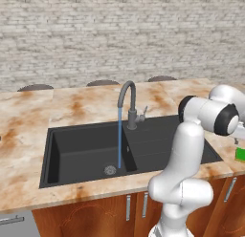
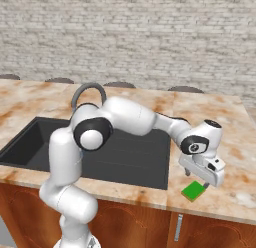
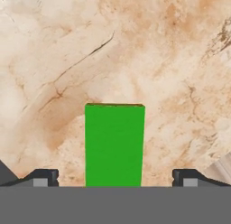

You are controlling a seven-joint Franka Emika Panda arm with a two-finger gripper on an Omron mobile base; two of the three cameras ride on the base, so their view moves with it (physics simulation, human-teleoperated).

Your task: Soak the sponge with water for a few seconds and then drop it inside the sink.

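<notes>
Gripper (image 3: pixel 115 177) jaws stand wide apart, one tip either side of the sponge (image 3: pixel 114 145) (not touching it), low centre in the hand view. Sponge lies flat on the marble counter (image 2: pixel 235 142), lower right of the right base view, beside the sink (image 2: pixel 145 167). Water (image 1: pixel 119 140) runs from the faucet (image 1: pixel 129 104).

White arm reaching right, tool (image 2: pixel 196 179) low over green sponge (image 2: pixel 193 191) on marble counter (image 2: pixel 225 142), beside black sink (image 2: pixel 131 159)
</notes>
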